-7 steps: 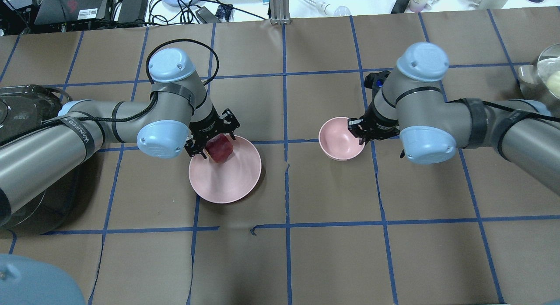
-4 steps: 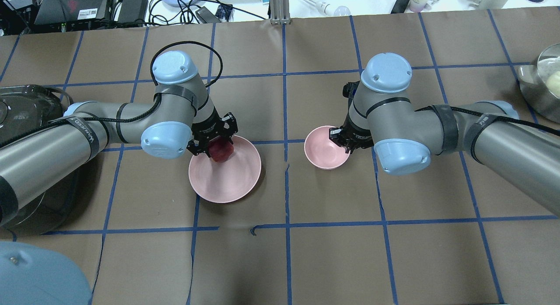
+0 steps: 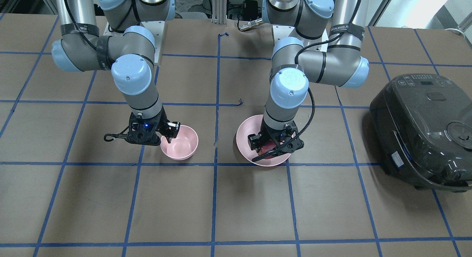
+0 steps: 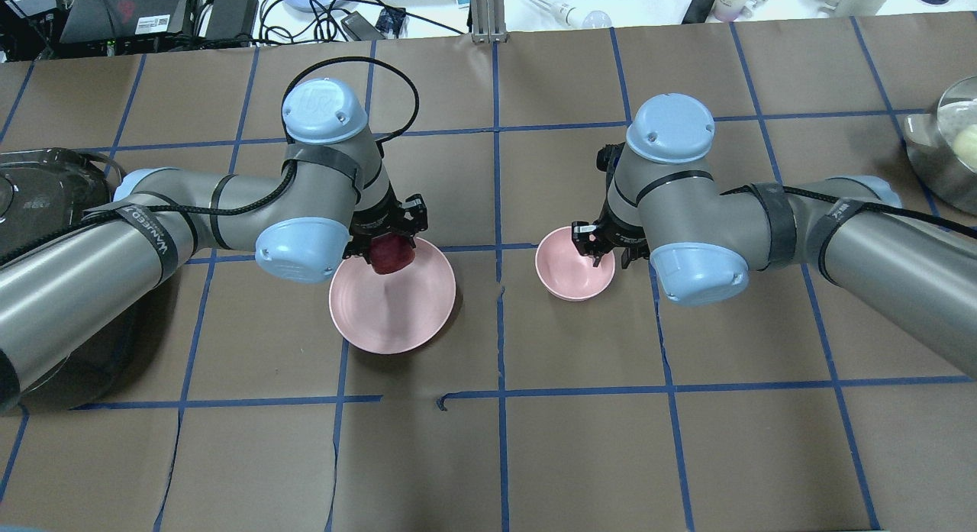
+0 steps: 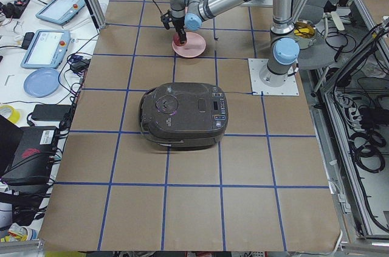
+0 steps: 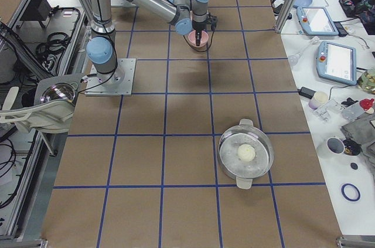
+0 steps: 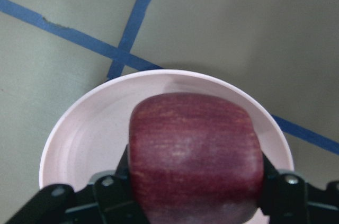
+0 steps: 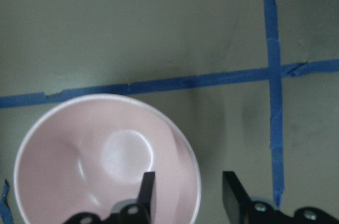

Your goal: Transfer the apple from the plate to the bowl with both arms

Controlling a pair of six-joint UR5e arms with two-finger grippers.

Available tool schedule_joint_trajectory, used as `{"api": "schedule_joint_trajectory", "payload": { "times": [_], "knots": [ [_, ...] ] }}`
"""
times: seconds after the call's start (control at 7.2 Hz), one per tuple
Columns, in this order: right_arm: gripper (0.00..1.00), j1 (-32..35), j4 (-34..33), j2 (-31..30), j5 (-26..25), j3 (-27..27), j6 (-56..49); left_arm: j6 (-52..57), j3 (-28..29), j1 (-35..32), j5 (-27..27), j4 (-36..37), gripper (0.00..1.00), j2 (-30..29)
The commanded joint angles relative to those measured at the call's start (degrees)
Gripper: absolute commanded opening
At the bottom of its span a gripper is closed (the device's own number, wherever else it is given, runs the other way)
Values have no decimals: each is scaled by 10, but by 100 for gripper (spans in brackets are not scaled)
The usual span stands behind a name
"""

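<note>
The dark red apple is held in my left gripper, which is shut on its sides just above the far left part of the wide pink plate. The left wrist view shows the apple between the fingers over the plate. The small pink bowl stands to the right of the plate. My right gripper is open, and its fingers straddle the bowl's rim, one inside and one outside. In the front view the bowl and the plate sit side by side.
A black rice cooker stands on the robot's left end of the table. A lidded metal pot stands at the right end. Blue tape lines grid the brown table cover.
My right gripper has moved left, and the bowl has come with it toward the plate. My left wrist has turned and shifted slightly right with the apple still in its grip.
</note>
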Motion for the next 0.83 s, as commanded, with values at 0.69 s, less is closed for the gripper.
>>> {"api": "schedule_joint_trajectory", "payload": {
  "times": [0.69],
  "knots": [
    [100,2,444,-101,-28,-322,3,8,101,-124,-75,1,0,-31]
  ]
}}
